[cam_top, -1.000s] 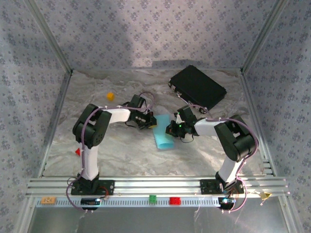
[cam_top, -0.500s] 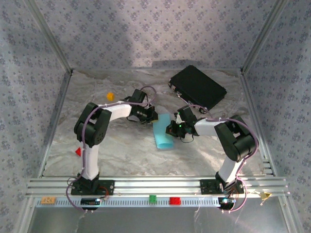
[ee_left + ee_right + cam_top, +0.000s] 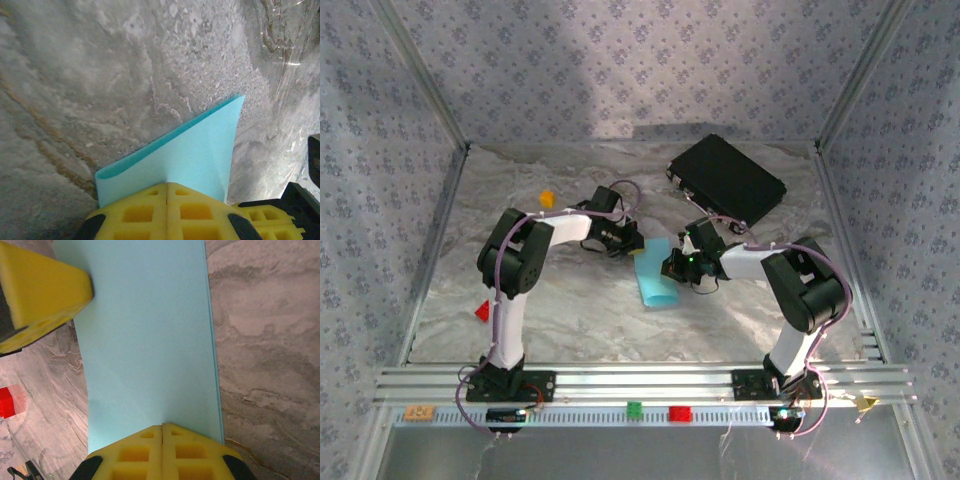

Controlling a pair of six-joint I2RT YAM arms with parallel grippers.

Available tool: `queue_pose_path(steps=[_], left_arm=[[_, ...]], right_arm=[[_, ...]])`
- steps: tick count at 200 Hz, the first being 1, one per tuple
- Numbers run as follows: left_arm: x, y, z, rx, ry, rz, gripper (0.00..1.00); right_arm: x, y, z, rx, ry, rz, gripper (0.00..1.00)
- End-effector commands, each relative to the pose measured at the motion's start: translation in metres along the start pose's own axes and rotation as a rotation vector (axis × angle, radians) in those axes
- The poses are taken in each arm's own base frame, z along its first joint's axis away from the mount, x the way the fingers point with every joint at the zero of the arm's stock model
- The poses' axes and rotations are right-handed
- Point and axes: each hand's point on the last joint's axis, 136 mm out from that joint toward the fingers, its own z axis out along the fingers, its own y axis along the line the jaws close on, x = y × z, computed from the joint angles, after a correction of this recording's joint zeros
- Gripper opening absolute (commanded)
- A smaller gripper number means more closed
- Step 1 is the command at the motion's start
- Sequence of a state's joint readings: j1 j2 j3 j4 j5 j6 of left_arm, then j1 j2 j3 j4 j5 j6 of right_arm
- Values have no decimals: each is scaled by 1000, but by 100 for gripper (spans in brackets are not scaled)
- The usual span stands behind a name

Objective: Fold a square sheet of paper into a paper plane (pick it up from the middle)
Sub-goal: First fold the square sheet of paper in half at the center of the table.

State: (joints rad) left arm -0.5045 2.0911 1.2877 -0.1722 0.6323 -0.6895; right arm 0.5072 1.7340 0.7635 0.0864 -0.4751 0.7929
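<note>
The light-blue sheet of paper (image 3: pixel 655 278) lies folded double at the middle of the table, between my two grippers. My left gripper (image 3: pixel 633 243) is at its far left corner. In the left wrist view its yellow fingers are shut on the paper (image 3: pixel 195 155) at the left gripper (image 3: pixel 167 184), and the two layers gape at the left edge. My right gripper (image 3: pixel 673 266) is at the sheet's right edge. In the right wrist view the right gripper (image 3: pixel 162 426) is shut on the flat paper (image 3: pixel 150 340), with the left gripper's yellow finger (image 3: pixel 42 292) at the far corner.
A black rectangular case (image 3: pixel 727 180) lies at the back right, close behind the right arm. A tiny orange cube (image 3: pixel 547 198) sits back left. A small red piece (image 3: pixel 480 312) lies near the left arm's base. Metal frame rails border the marbled table (image 3: pixel 580 320).
The left arm's wrist has swung right and a little farther back, toward the paper's far corner. The right arm and the paper have barely moved.
</note>
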Motion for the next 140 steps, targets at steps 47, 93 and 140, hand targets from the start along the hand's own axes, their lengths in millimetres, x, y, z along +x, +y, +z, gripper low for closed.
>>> queue_pose_path(steps=[47, 93, 140], left_arm=[[-33, 39, -5, -76, -86, -88, 0], [-41, 41, -16, -139, -118, -104, 0], [-46, 10, -33, -105, -134, -61, 0]], right_arm=[[28, -47, 3, 165, 66, 74, 0], [27, -43, 2, 159, 53, 81, 0], [27, -44, 3, 156, 41, 103, 0]])
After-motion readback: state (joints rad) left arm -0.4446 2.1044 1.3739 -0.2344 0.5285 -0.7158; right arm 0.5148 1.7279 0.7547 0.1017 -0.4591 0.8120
